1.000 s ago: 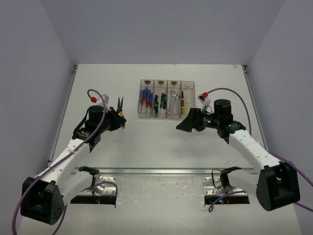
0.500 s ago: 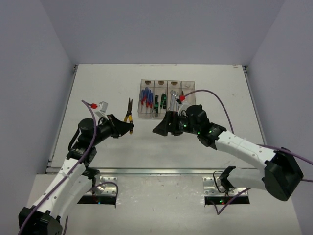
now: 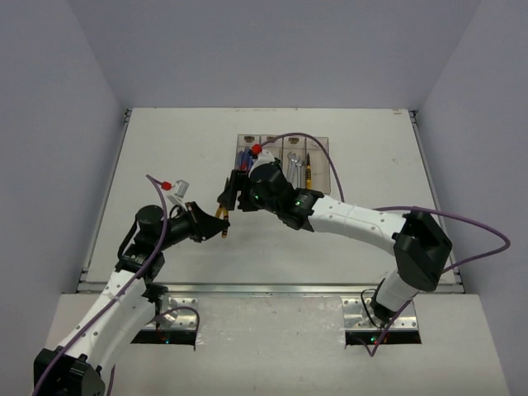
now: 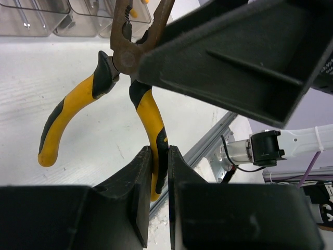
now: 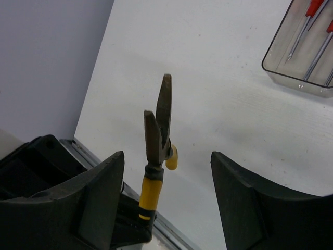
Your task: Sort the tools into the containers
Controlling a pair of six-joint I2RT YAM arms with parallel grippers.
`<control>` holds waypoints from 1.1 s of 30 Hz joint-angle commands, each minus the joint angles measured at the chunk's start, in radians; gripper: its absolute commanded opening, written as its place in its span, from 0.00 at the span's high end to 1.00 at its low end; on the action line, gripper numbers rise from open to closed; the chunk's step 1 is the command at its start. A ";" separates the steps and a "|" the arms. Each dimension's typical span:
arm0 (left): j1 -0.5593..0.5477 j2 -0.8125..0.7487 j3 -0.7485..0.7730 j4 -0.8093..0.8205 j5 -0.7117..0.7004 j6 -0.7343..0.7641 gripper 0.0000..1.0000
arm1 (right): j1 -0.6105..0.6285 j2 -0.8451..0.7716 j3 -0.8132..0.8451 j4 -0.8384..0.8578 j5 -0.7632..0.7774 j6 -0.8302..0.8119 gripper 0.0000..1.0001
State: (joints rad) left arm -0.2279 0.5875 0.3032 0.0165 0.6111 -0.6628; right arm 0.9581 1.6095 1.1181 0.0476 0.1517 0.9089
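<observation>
Yellow-handled pliers point(image 4: 147, 107) hang above the table, and my left gripper point(image 4: 160, 156) is shut on one of their handles. The other handle splays free to the left. In the top view the pliers point(image 3: 223, 212) sit between both grippers, left of the containers point(image 3: 316, 142). My right gripper point(image 5: 166, 156) is open around the pliers' grey nose point(image 5: 157, 133), a finger on each side, with a visible gap to the right finger point(image 5: 250, 198). The left gripper point(image 3: 211, 226) points right, meeting the right gripper point(image 3: 230, 198).
My right arm point(image 3: 346, 216) stretches across in front of the containers and hides their left part. Silver wrenches point(image 3: 291, 167) and a yellow-handled tool point(image 3: 308, 169) lie in the right bins. Red-collared screwdrivers point(image 5: 307, 31) show in the end bin. A metal rail point(image 3: 272, 287) edges the table.
My right arm has swung left across the containers to the pliers, and its jaws have narrowed somewhat. My left arm has carried the pliers right and nearer, still gripped.
</observation>
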 commanded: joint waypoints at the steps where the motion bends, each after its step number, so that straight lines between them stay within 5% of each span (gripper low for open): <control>1: -0.007 -0.023 -0.007 0.113 0.042 0.013 1.00 | 0.028 0.067 0.109 -0.033 0.072 0.004 0.36; 7: -0.007 -0.064 0.005 0.117 0.050 -0.006 1.00 | 0.041 0.125 0.170 -0.122 0.115 0.045 0.55; 10: -0.007 -0.095 0.007 0.098 0.034 -0.004 1.00 | 0.047 0.148 0.219 -0.196 0.124 0.054 0.94; 11: -0.007 -0.098 0.008 0.095 0.027 -0.002 1.00 | 0.050 0.146 0.221 -0.200 0.128 0.056 1.00; 14: -0.008 -0.098 0.006 0.093 0.013 -0.003 0.95 | 0.052 0.121 0.203 -0.194 0.137 0.043 1.00; 16: -0.008 -0.104 0.004 0.092 -0.008 -0.004 0.63 | 0.052 0.101 0.200 -0.202 0.149 0.029 1.00; 24: -0.008 -0.091 0.106 -0.063 -0.104 0.088 0.00 | -0.037 0.036 0.200 -0.288 0.172 -0.056 1.00; 33: -0.008 -0.070 0.362 -0.461 -0.309 0.162 0.00 | -0.432 0.059 0.450 -0.687 0.112 -0.313 1.00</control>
State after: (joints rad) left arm -0.2329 0.5074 0.5616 -0.3048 0.3817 -0.5503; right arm 0.6677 1.6899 1.4151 -0.4790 0.2524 0.7496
